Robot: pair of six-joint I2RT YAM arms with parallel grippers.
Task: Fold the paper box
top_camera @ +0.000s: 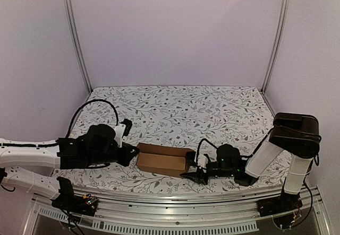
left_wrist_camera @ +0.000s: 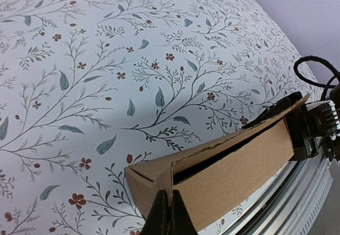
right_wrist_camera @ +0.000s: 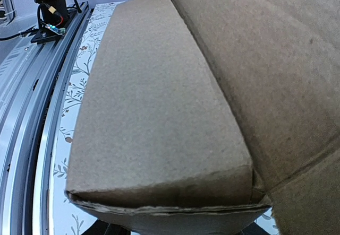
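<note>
Lying low in the centre of the overhead frame, close to the near edge of the flowered table (top_camera: 175, 107), the box (top_camera: 162, 160) looks nearly formed: a long brown tube whose top seam gapes as a dark slit in the left wrist view. The left pincer (top_camera: 133, 153) is pressed together with nothing between its fingers, and its tips touch the box's left end. The right pincer (top_camera: 194, 173) meets the other end, just right of centre. Cardboard fills its camera and sits between its fingers, but I cannot tell whether they clamp it.

The main risk, as I judge it, is the box skidding. It is light, and a push from the closed left tips could shove it sideways or swing it if the right side's hold is loose. It also lies near the metal rail (top_camera: 175, 198) along the bottom of the frame, so a slide that way could tip it off the table. Pressing too hard on the corner could dent it, and the gaping seam could spring wider instead of closing.
</note>
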